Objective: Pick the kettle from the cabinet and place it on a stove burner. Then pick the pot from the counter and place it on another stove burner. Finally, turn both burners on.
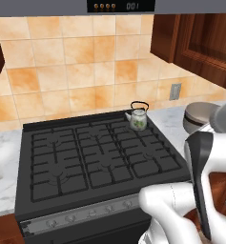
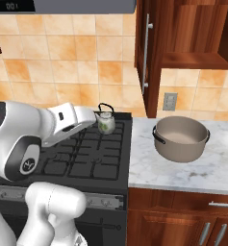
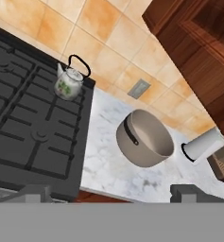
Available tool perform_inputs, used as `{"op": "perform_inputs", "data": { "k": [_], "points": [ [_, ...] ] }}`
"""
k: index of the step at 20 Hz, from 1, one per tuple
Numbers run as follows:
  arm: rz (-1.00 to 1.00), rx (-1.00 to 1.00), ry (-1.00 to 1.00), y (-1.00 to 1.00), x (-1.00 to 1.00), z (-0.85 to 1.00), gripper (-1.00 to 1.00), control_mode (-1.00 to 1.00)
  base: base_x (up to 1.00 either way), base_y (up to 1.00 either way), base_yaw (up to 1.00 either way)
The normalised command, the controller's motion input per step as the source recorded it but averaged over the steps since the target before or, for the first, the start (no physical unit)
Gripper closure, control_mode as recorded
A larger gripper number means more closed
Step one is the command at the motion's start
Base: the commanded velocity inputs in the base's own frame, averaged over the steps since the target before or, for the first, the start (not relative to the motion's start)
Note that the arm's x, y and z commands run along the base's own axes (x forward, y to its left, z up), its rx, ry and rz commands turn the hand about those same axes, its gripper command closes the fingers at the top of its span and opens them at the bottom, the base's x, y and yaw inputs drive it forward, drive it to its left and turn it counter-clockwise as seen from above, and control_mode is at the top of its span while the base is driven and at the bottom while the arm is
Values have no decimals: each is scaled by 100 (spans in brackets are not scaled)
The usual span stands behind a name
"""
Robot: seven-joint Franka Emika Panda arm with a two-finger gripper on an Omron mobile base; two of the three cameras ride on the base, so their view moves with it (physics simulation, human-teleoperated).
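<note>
Hand view is being looked through from above the range [image 3: 23, 142], with the two dark fingertips of the gripper [image 3: 111, 194] being shown spread wide apart at the near edge, nothing being held between them. Below the gripper, the near edge of the counter [image 3: 108, 165] is being seen, its white marble being laid flush against the right side of the range. Nearer the middle of the counter, the pot [image 3: 144, 138] is being kept upright and empty, well apart from the kettle [image 3: 68, 82]. Beside the pot, toward the counter's far right, a paper-towel roll [image 3: 203, 144] is being seen.

On the range, the kettle is being carried upright by the back right burner [image 1: 136, 127], at the far right corner of the grates, its black handle being arched above it. Along the front edge of the range, a row of knobs [image 1: 90, 212] is being shown.

Farther back, a wall outlet [image 2: 170, 101] is being displayed on the tiled wall above the counter, and the cabinet [image 2: 183, 38] is being seen with its door standing open.
</note>
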Motion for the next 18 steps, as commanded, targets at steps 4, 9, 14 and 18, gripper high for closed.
{"op": "perform_inputs", "data": {
  "k": [4, 9, 14, 18],
  "points": [
    [-1, 0, -6, -2, -12, 0, -100, -100, 0, 0, 0],
    [0, 0, 0, 0, 0, 0, -100, 100, -10, -2, 0],
    [0, 0, 0, 0, 0, 0, -100, 100, -69, -34, -8],
    [0, 0, 0, 0, 0, 0, -100, 100, -68, -39, -11]
  ]
}}
